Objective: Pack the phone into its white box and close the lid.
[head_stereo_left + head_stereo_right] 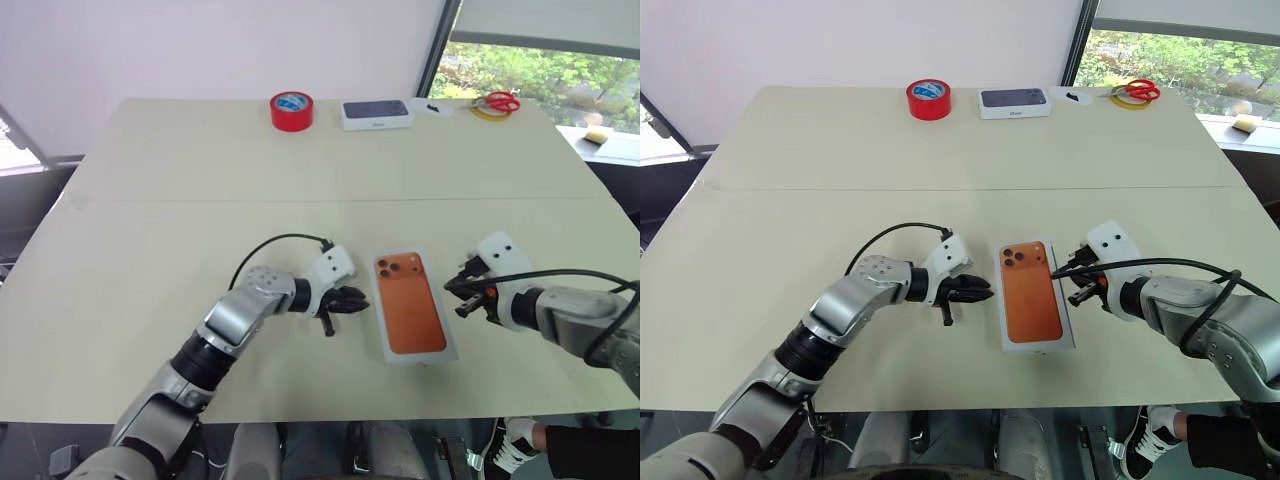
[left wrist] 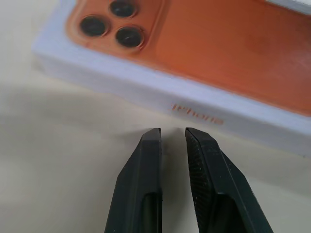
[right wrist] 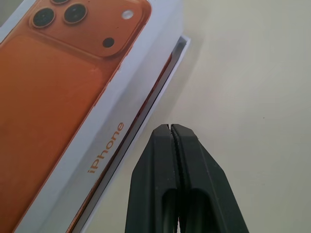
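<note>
Left of centre, the left gripper (image 1: 348, 300) sits low over the table (image 1: 150, 240), its fingers (image 2: 146, 174) a narrow gap apart and holding nothing, just beside the lid (image 1: 412, 305); that lid lies over the box (image 3: 179, 54), not fully seated; just right, the right gripper (image 1: 460, 293) is clenched empty.

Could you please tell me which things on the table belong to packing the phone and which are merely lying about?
Job: lid on its white box, phone edge showing between.

Lying about: red tape roll, dark-topped white box, red scissors.
</note>
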### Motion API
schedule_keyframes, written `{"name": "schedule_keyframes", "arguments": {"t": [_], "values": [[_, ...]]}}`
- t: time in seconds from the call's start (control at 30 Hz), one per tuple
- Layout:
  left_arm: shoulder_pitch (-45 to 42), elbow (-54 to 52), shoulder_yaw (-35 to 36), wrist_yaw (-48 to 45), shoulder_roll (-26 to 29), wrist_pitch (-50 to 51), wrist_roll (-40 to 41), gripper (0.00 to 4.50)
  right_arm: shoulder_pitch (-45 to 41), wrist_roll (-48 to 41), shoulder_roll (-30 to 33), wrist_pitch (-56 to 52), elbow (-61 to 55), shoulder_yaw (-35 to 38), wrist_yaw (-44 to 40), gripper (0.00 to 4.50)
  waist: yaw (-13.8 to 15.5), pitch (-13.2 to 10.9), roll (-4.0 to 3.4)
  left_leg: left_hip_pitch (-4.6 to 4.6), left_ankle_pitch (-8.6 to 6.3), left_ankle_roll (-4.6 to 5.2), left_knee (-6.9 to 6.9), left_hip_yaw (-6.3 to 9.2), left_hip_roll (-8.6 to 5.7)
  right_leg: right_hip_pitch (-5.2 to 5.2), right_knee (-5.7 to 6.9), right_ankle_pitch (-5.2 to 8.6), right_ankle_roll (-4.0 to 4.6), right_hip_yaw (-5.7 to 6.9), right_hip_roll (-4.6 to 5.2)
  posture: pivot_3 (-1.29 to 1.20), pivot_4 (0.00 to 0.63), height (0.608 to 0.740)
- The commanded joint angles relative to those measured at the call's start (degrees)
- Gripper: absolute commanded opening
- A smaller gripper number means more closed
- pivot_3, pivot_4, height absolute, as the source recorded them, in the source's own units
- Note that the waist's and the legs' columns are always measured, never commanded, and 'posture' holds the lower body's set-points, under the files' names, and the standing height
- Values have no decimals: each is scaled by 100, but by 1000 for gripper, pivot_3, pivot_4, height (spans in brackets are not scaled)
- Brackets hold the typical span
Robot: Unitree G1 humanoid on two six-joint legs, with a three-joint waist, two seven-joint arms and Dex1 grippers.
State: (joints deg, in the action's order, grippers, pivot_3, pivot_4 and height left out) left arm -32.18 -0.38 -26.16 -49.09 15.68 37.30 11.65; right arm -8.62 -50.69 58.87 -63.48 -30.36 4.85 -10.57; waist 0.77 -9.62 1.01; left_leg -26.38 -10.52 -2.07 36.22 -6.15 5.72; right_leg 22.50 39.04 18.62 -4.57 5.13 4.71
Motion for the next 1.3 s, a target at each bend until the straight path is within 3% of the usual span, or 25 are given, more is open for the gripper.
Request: {"name": "schedule_keyframes", "arguments": {"t": [0.03, 1.13, 1.3], "values": [[-108, -22, -62, -80, -64, -190, -65, 823, -6, 134, -85, -78, -272, 173, -109, 52, -8, 0, 0, 0, 0, 0, 0, 0, 0, 0, 0, 0, 0, 0, 0, 0, 150, 730], [-39, -227, 118, -32, -381, -208, 61, 823, 243, 1273, -389, -436, -546, 170, -847, 52, 4, 0, 0, 1, 0, 0, 2, 0, -1, -3, 0, 0, 0, 0, 1, 0, 150, 730], [-32, -139, 228, -26, -315, -228, 64, 823, 390, 1443, -200, -372, -534, 409, -1007, 52, 7, 0, 0, 1, 0, 0, 3, 1, -1, -4, 0, 0, 0, 1, 1, 0, 150, 730]]}}
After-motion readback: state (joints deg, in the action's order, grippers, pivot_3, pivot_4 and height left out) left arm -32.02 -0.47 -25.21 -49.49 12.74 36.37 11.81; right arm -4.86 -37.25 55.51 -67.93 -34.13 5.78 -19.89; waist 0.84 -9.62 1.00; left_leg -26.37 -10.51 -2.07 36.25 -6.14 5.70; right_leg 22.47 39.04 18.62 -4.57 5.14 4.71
